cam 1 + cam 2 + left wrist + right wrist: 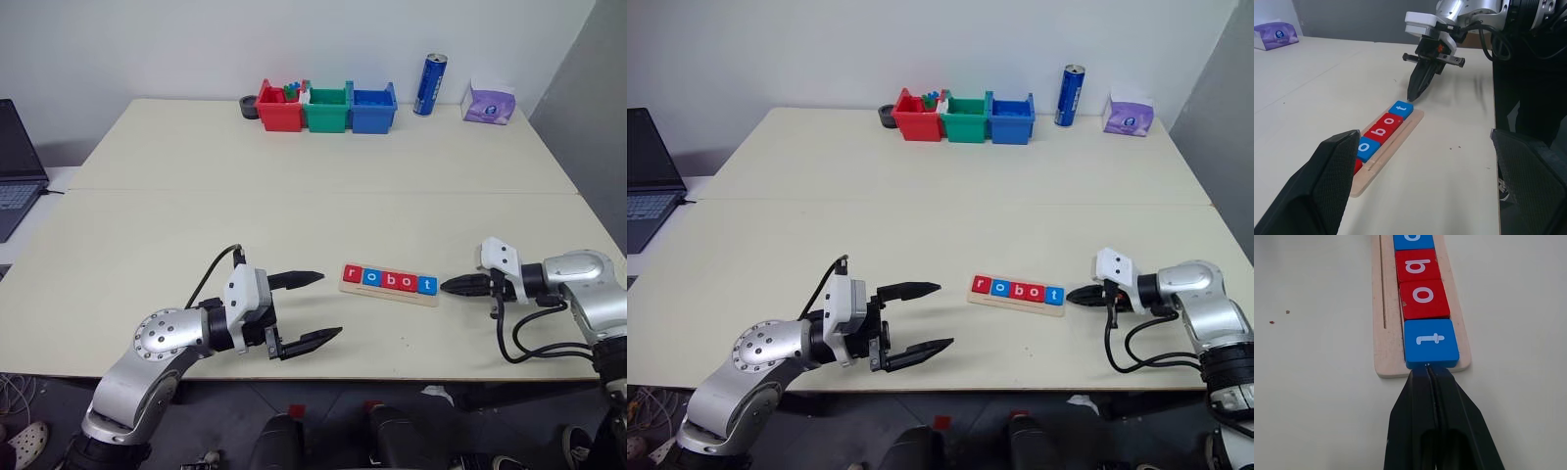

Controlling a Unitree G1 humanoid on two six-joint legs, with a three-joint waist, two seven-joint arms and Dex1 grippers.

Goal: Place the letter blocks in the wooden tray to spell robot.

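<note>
The wooden tray (390, 291) lies near the table's front edge, between my two grippers. Several letter blocks (389, 280) sit in a row on it: red r, blue o, red b, red o (1423, 297), blue t (1430, 342), reading "robot". My right gripper (448, 286) is shut and empty, pointing at the tray's right end. Its tip meets the edge of the t block in the right wrist view; I cannot tell whether it touches. My left gripper (330, 305) stands open and empty just left of the tray, and its fingers (1322, 186) frame the tray in the left wrist view.
At the table's far side stand a red bin (279, 110), a green bin (326, 112) and a blue bin (373, 110), with a dark roll (248, 106) beside them. Right of them are a blue can (430, 85) and a tissue pack (488, 102). A laptop (15, 166) sits far left.
</note>
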